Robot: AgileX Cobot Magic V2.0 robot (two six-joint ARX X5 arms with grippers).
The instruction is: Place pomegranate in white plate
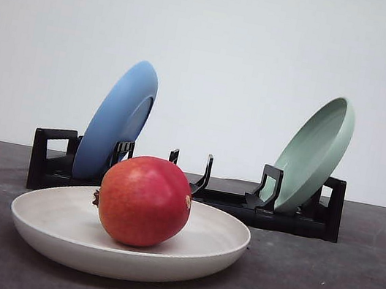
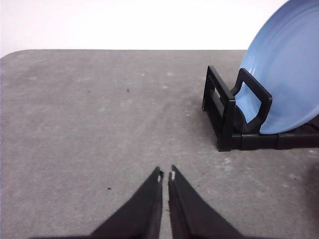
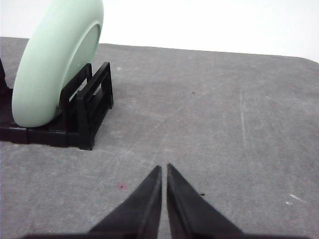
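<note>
The red pomegranate [image 1: 143, 200] rests inside the wide white plate [image 1: 216, 250], which lies flat on the grey table near the front, a little left of centre. Its dark calyx nub points left. In the left wrist view my left gripper [image 2: 165, 177] is shut with nothing between its black fingers, hovering over bare table beside the rack's left end. In the right wrist view my right gripper [image 3: 164, 169] is likewise shut and empty, over bare table beside the rack's right end.
Behind the white plate stands a black dish rack [image 1: 48, 157]. A blue plate [image 1: 117, 118] leans in its left slots and a pale green plate [image 1: 315, 151] leans in its right slots. A white wall closes the back.
</note>
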